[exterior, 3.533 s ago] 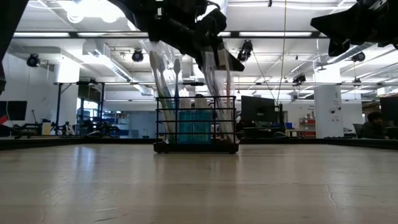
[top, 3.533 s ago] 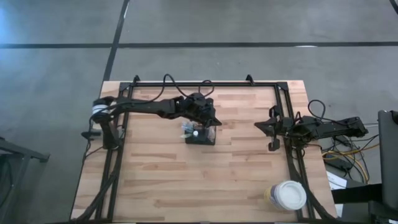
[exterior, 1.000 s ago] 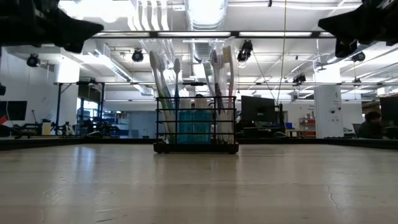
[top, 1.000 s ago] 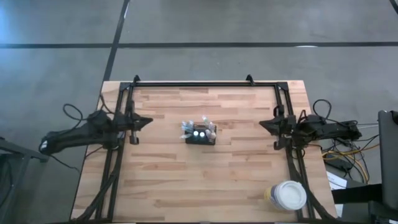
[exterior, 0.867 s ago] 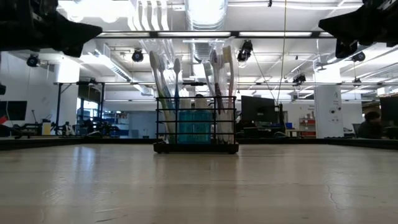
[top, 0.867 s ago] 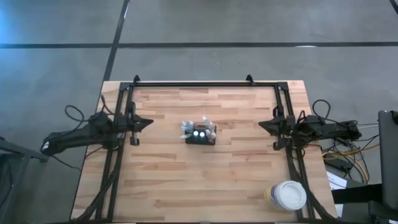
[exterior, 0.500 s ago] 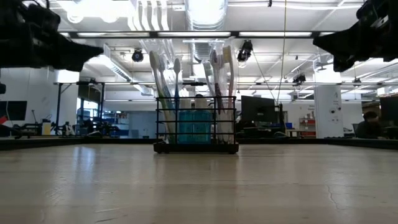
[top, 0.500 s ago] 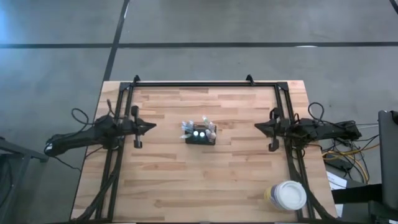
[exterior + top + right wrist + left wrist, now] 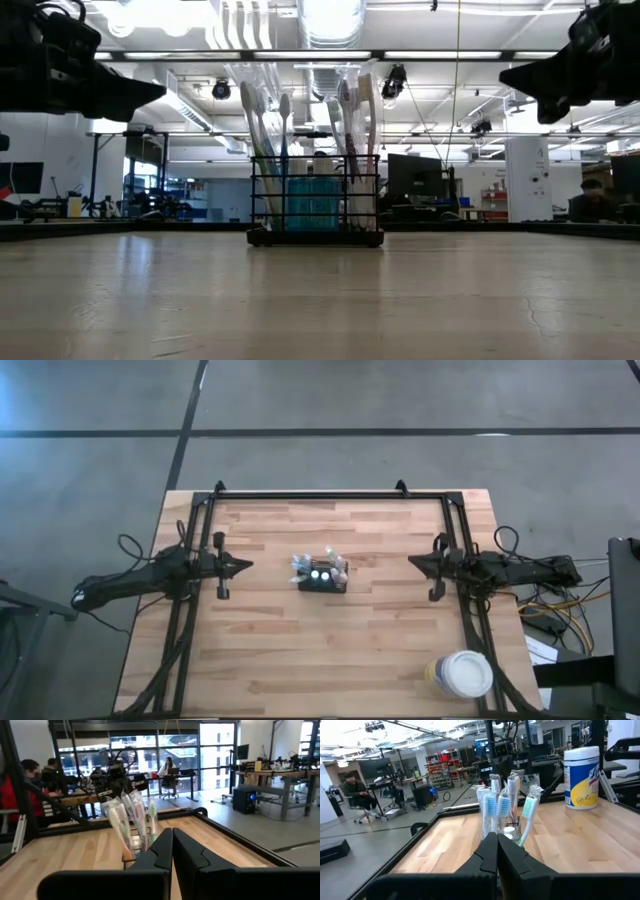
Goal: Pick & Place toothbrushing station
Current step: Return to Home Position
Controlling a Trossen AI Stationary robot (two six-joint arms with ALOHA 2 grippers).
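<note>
The toothbrushing station [image 9: 321, 575] is a small black wire-mesh caddy holding several upright toothbrushes. It stands on its base in the middle of the wooden table, and shows in the low view [image 9: 316, 205], left wrist view [image 9: 506, 815] and right wrist view [image 9: 131, 827]. My left gripper [image 9: 246, 565] is shut and empty near the table's left edge, pointing at the caddy. My right gripper [image 9: 412, 563] is shut and empty near the right edge, also pointing at it. Both hang above the table, apart from the caddy.
A round white-lidded tub [image 9: 461, 674] with a yellow label stands at the table's near right corner; it also shows in the left wrist view [image 9: 581, 777]. A black frame rail [image 9: 330, 494] runs around the table. People sit at desks in the room beyond.
The left gripper has moved back from the caddy to the table's left edge, and the right gripper has stayed near the right edge, both staying shut. The caddy has not moved.
</note>
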